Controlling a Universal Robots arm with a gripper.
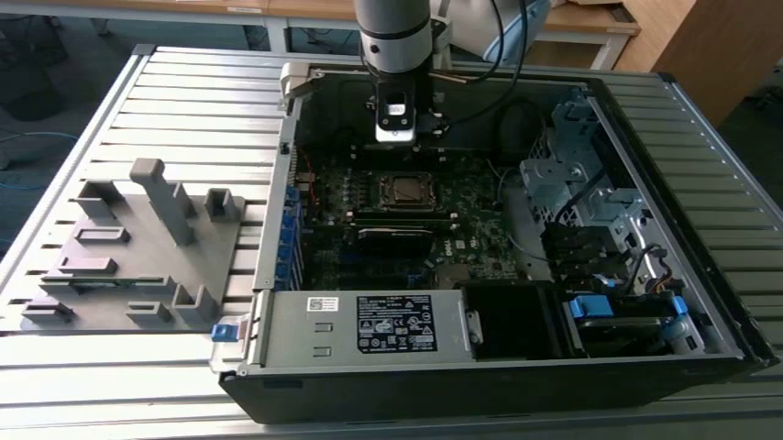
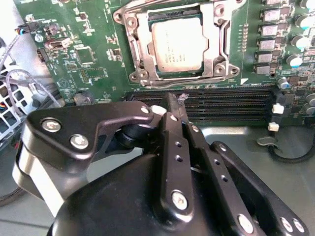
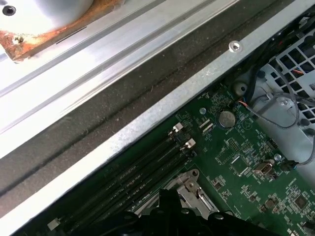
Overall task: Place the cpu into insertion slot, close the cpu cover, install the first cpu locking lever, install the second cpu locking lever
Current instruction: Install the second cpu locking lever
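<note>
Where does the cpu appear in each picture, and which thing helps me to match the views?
Exterior view: the cpu sits in its socket mid-board, below the gripper.
Second wrist view: the cpu lies under the closed cpu cover, above the fingertips.
First wrist view: I cannot make out the cpu.
Shared landmark: the memory slots beside the socket.

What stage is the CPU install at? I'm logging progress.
Done: the cpu sits in the insertion slot, with the cpu cover lying flat over it. In hand: nothing; the gripper hovers shut beside the insertion slot. Left: the locking levers; I cannot tell whether they are latched.
</note>
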